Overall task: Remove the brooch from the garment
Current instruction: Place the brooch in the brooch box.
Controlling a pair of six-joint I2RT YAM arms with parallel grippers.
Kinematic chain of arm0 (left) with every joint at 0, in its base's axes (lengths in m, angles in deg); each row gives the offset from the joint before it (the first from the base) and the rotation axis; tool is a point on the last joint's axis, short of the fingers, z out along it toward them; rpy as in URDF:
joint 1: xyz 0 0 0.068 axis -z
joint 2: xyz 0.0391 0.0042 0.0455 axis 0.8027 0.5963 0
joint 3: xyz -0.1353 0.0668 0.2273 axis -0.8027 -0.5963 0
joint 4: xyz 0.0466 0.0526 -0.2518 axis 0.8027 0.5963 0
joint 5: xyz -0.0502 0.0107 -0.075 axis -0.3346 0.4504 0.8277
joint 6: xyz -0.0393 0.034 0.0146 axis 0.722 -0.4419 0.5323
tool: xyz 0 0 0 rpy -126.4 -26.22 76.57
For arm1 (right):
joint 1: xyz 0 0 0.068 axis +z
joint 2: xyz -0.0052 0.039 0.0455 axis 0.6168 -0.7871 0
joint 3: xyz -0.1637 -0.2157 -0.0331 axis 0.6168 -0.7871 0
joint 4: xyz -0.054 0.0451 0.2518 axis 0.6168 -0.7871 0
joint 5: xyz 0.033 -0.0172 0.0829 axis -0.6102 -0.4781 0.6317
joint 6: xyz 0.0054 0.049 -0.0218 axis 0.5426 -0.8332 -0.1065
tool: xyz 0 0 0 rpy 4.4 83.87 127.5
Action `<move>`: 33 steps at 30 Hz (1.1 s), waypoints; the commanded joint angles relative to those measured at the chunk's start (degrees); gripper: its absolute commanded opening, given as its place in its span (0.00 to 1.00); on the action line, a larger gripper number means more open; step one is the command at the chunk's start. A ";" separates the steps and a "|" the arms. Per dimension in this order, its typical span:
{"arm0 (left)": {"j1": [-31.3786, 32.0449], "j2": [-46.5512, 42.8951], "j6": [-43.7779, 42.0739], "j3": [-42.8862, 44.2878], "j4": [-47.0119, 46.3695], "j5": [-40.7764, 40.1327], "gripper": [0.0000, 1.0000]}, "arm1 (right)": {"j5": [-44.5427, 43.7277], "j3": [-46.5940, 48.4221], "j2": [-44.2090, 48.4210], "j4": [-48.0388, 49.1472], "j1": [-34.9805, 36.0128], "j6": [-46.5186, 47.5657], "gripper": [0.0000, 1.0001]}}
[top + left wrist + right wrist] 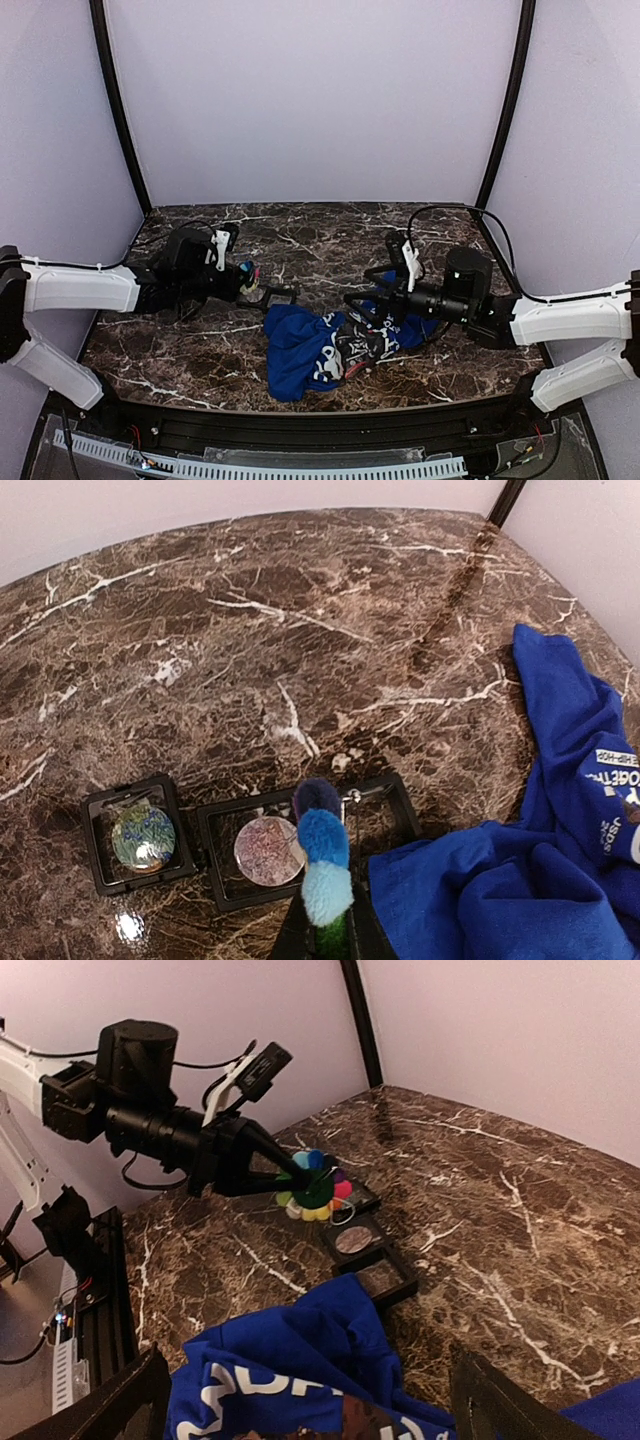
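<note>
The brooch (318, 1188) stands upright on edge, pinched in the left gripper (287, 1177).

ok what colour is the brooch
The brooch has multicoloured petals, green centre; best in right wrist view.

Glossy veined marble-look table (300, 610), soft blue cloth garment (520, 880), fuzzy brooch (325, 850), matt black plastic trays (93, 840)
</note>
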 commanded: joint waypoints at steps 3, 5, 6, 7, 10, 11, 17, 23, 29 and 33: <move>0.36 3.59 -0.01 3.49 3.76 -2.01 0.01 | -0.43 3.67 -3.02 -3.87 7.23 5.76 0.97; 0.52 3.95 -0.02 3.50 3.20 -1.78 0.01 | -0.09 4.29 -4.96 -3.94 8.24 5.74 0.98; 0.58 4.14 -0.13 3.65 3.17 -1.80 0.01 | -0.26 4.77 -6.37 -3.83 8.72 5.65 0.97; 0.70 4.27 -0.21 3.75 3.36 -1.90 0.01 | -0.76 5.39 -7.79 -3.83 9.26 5.53 0.97; 1.46 5.26 -0.79 4.78 4.35 -3.70 0.01 | -3.25 6.99 -12.92 -3.27 9.88 3.60 0.90; 1.66 5.40 -1.05 4.93 4.67 -4.22 0.01 | -3.59 7.48 -14.24 -3.16 9.87 3.00 0.87; 3.44 6.16 -1.99 5.89 5.65 -7.32 0.01 | -2.47 9.07 -17.63 -2.63 9.83 1.28 0.42; 4.10 6.99 -2.51 6.64 5.95 -7.71 0.01 | -8.50 9.13 -16.02 -5.81 7.88 -0.71 0.00; 7.30 9.93 -4.47 10.09 10.27 -14.45 0.01 | -23.87 8.64 -6.69 -14.62 -0.35 -0.43 0.00; 8.74 11.94 -5.46 12.25 11.66 -16.21 0.01 | -32.45 8.06 2.87 -17.88 -6.40 0.07 0.00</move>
